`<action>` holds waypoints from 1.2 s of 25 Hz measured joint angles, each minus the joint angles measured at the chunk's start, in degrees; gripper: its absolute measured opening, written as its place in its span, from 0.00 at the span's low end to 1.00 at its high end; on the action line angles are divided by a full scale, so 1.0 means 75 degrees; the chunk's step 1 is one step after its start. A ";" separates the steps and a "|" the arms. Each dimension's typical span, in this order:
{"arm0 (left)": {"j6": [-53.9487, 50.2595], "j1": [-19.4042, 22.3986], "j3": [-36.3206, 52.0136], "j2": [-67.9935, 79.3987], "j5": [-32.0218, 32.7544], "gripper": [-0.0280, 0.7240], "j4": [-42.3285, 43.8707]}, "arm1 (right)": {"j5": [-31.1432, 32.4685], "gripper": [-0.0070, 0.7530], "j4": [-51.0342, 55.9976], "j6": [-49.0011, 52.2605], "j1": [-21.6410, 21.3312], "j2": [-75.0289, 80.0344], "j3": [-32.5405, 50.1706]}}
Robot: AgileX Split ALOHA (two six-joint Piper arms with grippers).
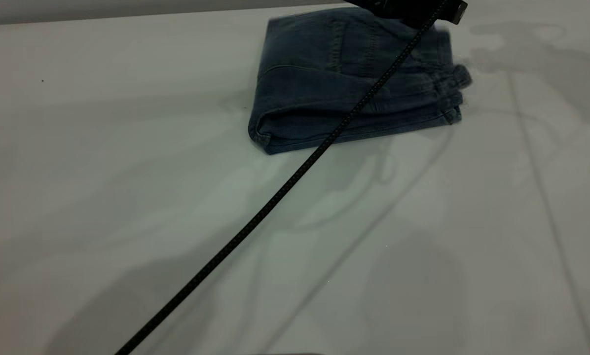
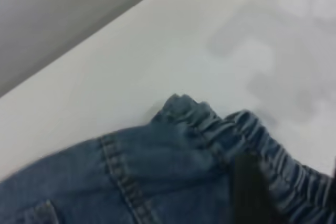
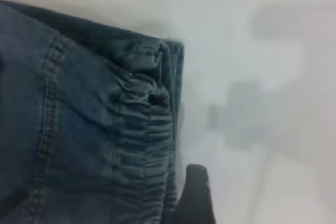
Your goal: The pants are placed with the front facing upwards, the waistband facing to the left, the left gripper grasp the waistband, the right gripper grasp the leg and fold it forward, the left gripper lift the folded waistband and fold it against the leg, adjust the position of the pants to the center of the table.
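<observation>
Lying folded into a compact block, the pants (image 1: pixel 344 84) sit toward the far edge of the surface (image 1: pixel 127 197), right of centre, with the waistband (image 1: pixel 450 86) at their right end. A black cable (image 1: pixel 275 197) crosses them diagonally. Dark gripper parts show beside the waistband in both wrist views; both pairs of jaws are apart.

Lab-like test bench, plain white table (image 1: pixel 127 197), black braided cable (image 1: pixel 255 217) crossing it
</observation>
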 joint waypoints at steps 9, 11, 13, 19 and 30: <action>0.0249 0.0545 -0.0010 -0.1356 0.3532 0.71 0.0251 | 0.0041 0.72 0.0721 -0.0558 0.0026 -0.0201 0.0000; 0.0344 0.0972 -0.0107 -0.1552 0.4378 0.71 0.0595 | 0.0041 0.72 0.1052 -0.0947 0.0113 -0.0201 0.0000; 0.0271 0.1350 -0.0327 -0.1570 0.5032 0.71 0.0987 | 0.0041 0.72 0.1398 -0.1305 0.0252 -0.0201 0.0000; -0.0479 0.1830 -0.1258 -0.1035 0.5845 0.71 0.1497 | 0.0008 0.72 0.1794 -0.1869 0.0803 -0.0201 0.0000; -0.1030 0.1416 -0.2297 0.0974 0.4497 0.71 0.1464 | -0.0032 0.72 0.1585 -0.2133 0.1473 -0.0186 0.0000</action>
